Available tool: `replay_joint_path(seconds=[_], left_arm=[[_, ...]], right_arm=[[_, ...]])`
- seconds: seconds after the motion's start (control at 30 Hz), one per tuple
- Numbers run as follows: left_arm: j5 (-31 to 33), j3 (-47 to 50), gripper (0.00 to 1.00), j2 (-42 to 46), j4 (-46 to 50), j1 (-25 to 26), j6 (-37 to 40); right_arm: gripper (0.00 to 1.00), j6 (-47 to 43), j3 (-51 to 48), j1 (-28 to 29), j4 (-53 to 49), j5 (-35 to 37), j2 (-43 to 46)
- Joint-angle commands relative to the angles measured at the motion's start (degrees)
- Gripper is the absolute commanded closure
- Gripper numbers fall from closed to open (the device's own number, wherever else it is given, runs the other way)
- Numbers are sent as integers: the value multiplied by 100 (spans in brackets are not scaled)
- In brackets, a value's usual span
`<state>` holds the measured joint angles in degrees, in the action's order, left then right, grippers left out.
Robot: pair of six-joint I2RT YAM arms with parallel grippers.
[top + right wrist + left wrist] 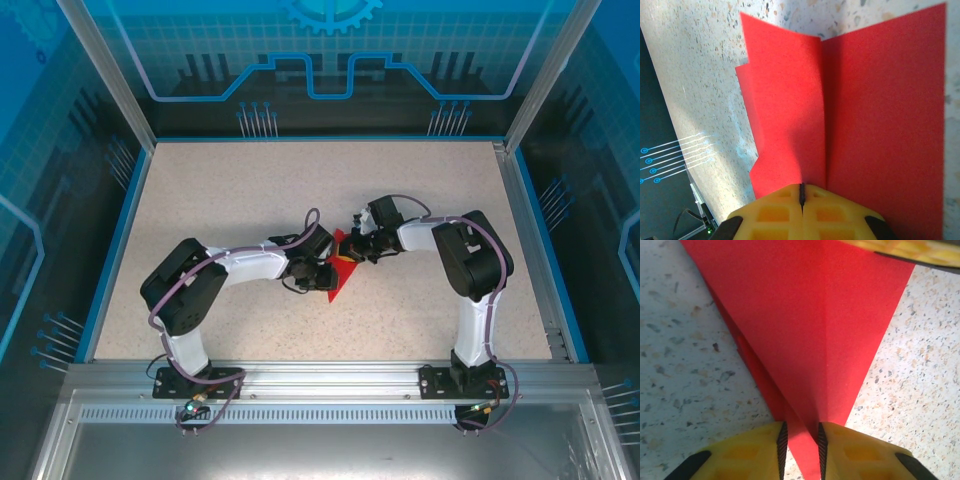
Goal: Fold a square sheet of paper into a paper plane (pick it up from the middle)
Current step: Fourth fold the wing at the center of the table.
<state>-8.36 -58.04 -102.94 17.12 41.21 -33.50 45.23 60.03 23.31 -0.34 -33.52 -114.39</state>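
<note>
Table (220,200): speckled, under our arms.
Paper plane (338,268): red, creased.
Left gripper (800,445): pinching its tip.
Right gripper (802,200): clamped on its crease.

The top camera looks down from behind the arms; both wrist cameras sit very close, apparently sharing the square sheet of paper (810,335) on the counter (220,200).

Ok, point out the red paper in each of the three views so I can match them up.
Top external: the red paper sits mid-table between the two arms' tips.
Left wrist: it fills the upper centre, narrowing to a point between the yellow fingers.
Right wrist: it spans the middle and right, crease running to the yellow fingers.
Shared landmark: the speckled table.
</note>
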Motion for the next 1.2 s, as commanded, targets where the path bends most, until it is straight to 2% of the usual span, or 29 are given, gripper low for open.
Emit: replay_joint_path(seconds=[0.0, 0.23, 0.57, 0.87, 1.17], left_arm=[[126, -48, 71, 169, 307, 44, 52], [-63, -256, 70, -41, 70, 40, 19], [-38, -416, 77, -220, 161, 38, 106], [19, -504, 98, -208, 316, 19, 198], [-142, -458, 100, -9, 379, -182, 258]], right_arm=[[100, 43, -170, -127, -244, 444, -294], [100, 39, -172, -125, -245, 425, -287], [100, 55, -178, -127, -214, 399, -286], [100, -16, -167, -133, -250, 403, -236], [100, -146, -112, -134, -296, 434, -200]])
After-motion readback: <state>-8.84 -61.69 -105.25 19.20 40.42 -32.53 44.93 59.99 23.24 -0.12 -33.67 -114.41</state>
